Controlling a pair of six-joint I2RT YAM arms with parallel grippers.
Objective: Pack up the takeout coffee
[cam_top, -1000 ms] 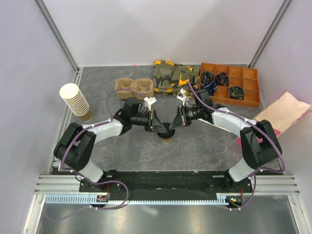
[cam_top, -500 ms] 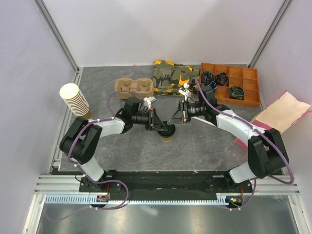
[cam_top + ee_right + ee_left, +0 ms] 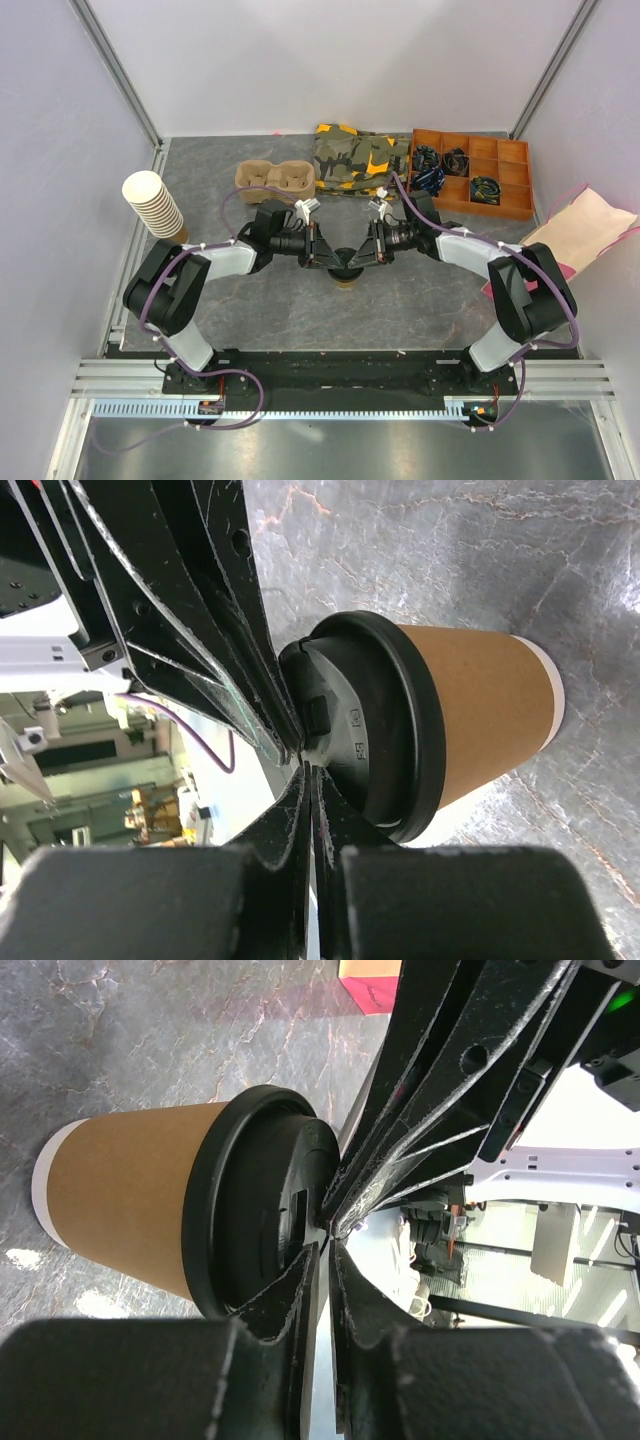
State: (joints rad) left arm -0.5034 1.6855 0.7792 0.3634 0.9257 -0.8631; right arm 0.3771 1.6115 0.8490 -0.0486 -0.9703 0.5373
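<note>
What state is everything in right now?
takeout coffee: upright, black lid on
left gripper: jaws all but closed, nothing between them, tips at the lid
right gripper: jaws shut, tips at the lid
cup carrier: both wells empty
paper cup stack: lidless, upright
orange tray: some compartments filled, others bare
camo cloth: folded flat
paper bag: standing upright
</note>
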